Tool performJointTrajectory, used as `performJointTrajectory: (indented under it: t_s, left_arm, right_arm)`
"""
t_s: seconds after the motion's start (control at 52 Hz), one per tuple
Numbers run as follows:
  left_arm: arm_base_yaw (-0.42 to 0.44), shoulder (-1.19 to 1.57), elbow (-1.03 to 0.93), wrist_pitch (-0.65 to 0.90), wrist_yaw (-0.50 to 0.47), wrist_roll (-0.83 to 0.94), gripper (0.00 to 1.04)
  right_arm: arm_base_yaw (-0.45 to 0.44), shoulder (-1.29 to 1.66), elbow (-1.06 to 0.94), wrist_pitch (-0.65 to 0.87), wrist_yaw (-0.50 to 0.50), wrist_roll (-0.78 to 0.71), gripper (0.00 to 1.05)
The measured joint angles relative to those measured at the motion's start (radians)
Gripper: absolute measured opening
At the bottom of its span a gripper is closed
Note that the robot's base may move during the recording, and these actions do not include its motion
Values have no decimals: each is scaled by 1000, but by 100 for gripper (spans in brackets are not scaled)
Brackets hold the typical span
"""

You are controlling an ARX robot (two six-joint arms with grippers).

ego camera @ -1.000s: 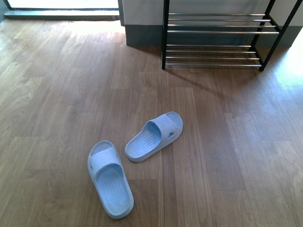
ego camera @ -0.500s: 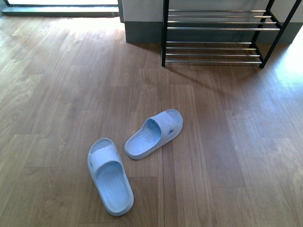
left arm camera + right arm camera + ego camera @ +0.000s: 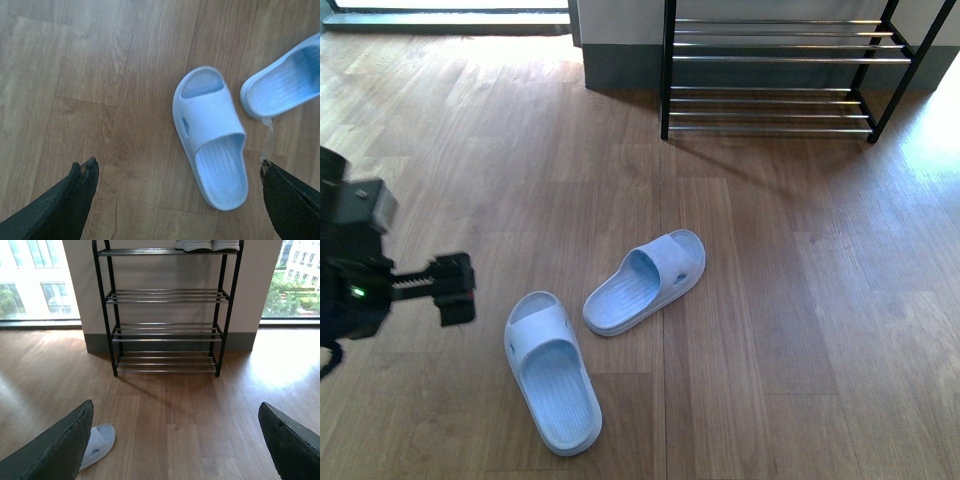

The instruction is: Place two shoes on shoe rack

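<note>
Two light blue slide shoes lie on the wooden floor. The nearer one [image 3: 552,375] points away from me, and the other [image 3: 645,283] lies angled beside it. The black shoe rack [image 3: 775,75] with chrome bars stands against the far wall. My left gripper [image 3: 460,290] hangs open left of the nearer shoe. In the left wrist view that shoe [image 3: 210,132] lies below the open left gripper [image 3: 176,165], off toward one finger, with the second shoe [image 3: 285,80] at the edge. My right gripper [image 3: 176,407] is open and faces the rack [image 3: 167,295], with one shoe [image 3: 97,442] beside a finger.
A pair of white-soled shoes [image 3: 207,245] sits on the rack's top tier. A grey wall base [image 3: 620,70] runs behind the rack, with bright windows to either side. Bare wood floor lies between the shoes and the rack.
My left arm has come into the front view from the left and now hangs beside the nearer shoe. The shoes and the rack have not moved.
</note>
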Motion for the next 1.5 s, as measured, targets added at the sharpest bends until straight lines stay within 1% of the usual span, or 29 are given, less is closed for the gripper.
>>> performJointTrajectory:
  t_s: [0.154,0.231,0.404,0.481,0.539,0.616,0.846,1.135,1.212,1.366,1.5]
  left_arm:
    - [-63,335,229,-83,20,19,95]
    - [-84,443,323,-112,13,34,95]
    - [-101,593,478,-137,8,56,95]
    - [-106,666,565,-167,28,59,95]
    - [-112,697,608,-186,23,61,95]
    - [-124,734,654,-163,-24,101,95]
    - [-127,777,693,-129,-47,167,95]
    - [-113,812,735,-151,-51,214,95]
    - [-106,813,743,-153,-80,234,87]
    - [-95,820,762,-180,-100,240,65]
    - [-103,824,764,-198,-106,238,42]
  right_arm:
    - [0,0,0,0,0,0,96]
    - [0,0,0,0,0,0,96]
    - [0,0,0,0,0,0,96]
    - [0,0,0,0,0,0,96]
    - [0,0,0,0,0,0,96]
    - [0,0,0,0,0,0,96]
    - [0,0,0,0,0,0,96]
    - [0,0,0,0,0,0,96]
    - [0,0,0,0,0,0,96]
    - [0,0,0,0,0,0,96]
    - [0,0,0,0,0,0,96]
